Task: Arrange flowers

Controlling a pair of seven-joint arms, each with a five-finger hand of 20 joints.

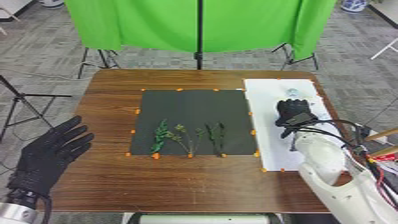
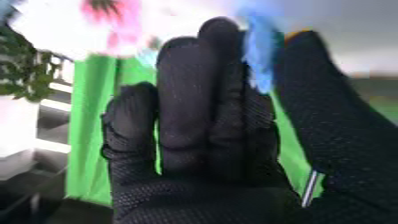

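the right hand [image 1: 293, 112], in its textured black glove, has its fingers [image 2: 185, 105] curled and close together, with the thumb [image 2: 315, 90] upright just beside them. a blurred blue thing [image 2: 259, 55] shows between fingertips and thumb, touching or not i can't tell, and a thin shiny rod [image 2: 310, 187] shows near the thumb's base. behind are green cloth [image 2: 84, 150], leafy foliage [image 2: 27, 65] and a blurred pink patch [image 2: 114, 15].

A green cloth [image 1: 147, 25] hangs behind the table [image 1: 178, 185] over grey flooring [image 1: 355, 65].
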